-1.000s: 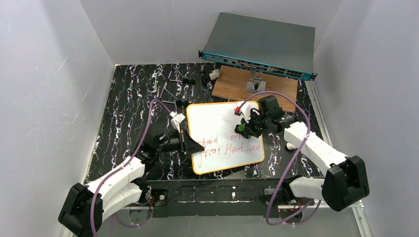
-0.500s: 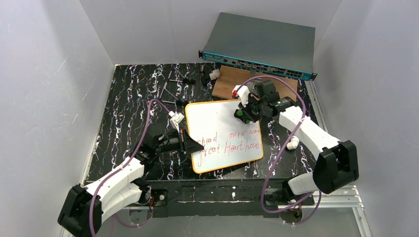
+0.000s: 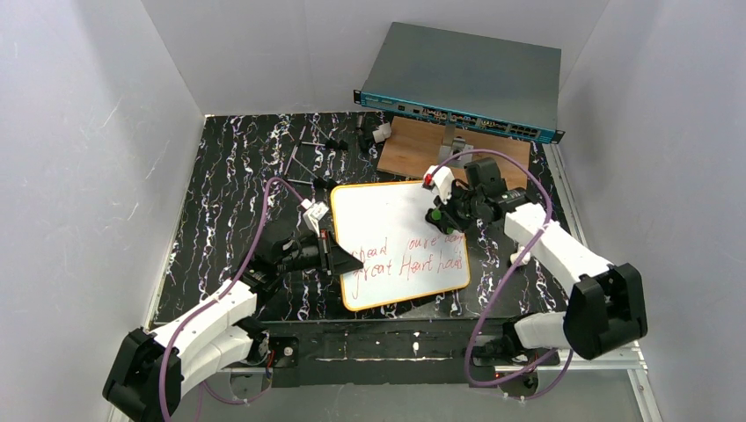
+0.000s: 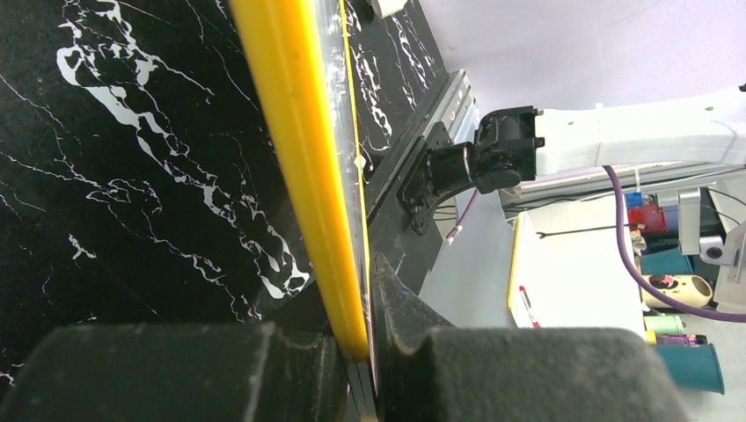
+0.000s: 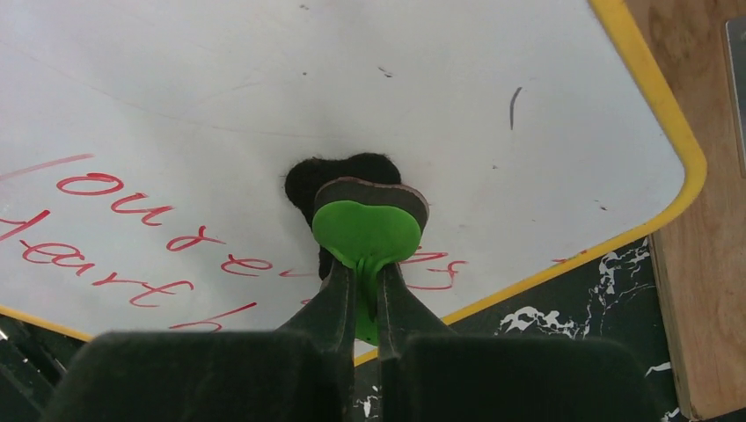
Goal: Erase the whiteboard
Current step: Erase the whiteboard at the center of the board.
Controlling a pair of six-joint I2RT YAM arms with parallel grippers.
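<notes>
The right pincer (image 5: 368, 283), clenched on the green eraser (image 5: 366, 230), pressed the whiteboard's (image 3: 387, 215) right side; red writing (image 3: 406, 262) ran leftward from it. The left pincer (image 4: 356, 345) clamped the whiteboard's left edge.

Right gripper (image 3: 439, 214) slides back down the whiteboard's (image 3: 378, 211) right side, green eraser (image 5: 367, 230) now at the end of the top red line (image 5: 132, 208).

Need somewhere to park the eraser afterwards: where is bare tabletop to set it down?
The widest bare tabletop lies between the left wall and the left gripper clamping the whiteboard. Crowded: the far edge, with metal rods, wooden board and network switch, and around the right gripper holding the eraser.
</notes>
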